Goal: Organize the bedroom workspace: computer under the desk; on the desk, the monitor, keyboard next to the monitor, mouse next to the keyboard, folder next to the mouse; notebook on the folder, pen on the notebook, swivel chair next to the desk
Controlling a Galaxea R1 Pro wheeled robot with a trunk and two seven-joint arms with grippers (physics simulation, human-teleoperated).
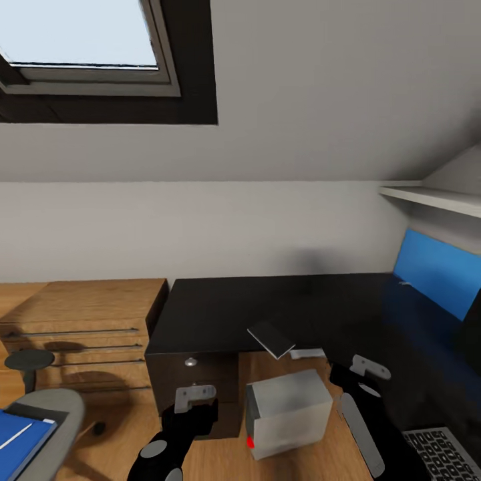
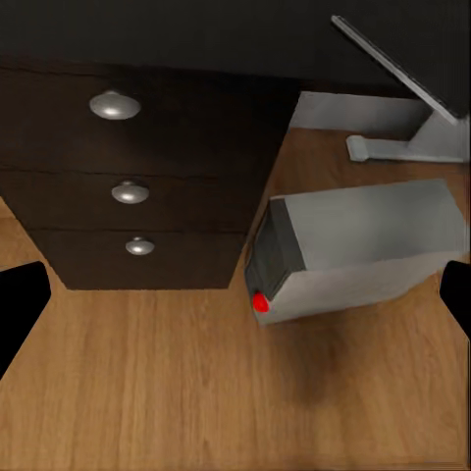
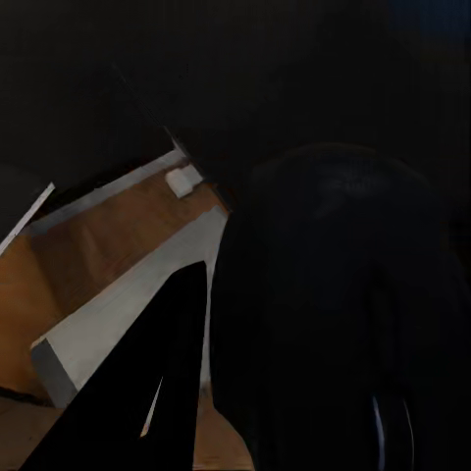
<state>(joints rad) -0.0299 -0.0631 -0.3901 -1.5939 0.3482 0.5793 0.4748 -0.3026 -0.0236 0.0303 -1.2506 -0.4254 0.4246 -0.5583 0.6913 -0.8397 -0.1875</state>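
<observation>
The black desk (image 1: 280, 307) stands against the wall. The grey computer tower (image 1: 287, 413) (image 2: 363, 245) lies on the wood floor in the desk's opening. Behind it a thin dark notebook lies at the desk's edge. A keyboard (image 1: 442, 454) lies at the near right on the dark surface. On the swivel chair (image 1: 50, 404) rests a blue folder (image 1: 23, 441). My left gripper (image 1: 196, 401) hangs open above the floor before the drawers. My right gripper (image 1: 359, 375) holds a dark rounded mouse (image 3: 334, 314) over the desk's front edge.
The desk's drawers (image 2: 123, 177) carry round metal knobs. A wooden dresser (image 1: 87, 331) stands left of the desk. A blue panel (image 1: 437, 270) and a white shelf (image 1: 434, 197) are at the right. A skylight (image 1: 80, 40) sits in the sloped ceiling.
</observation>
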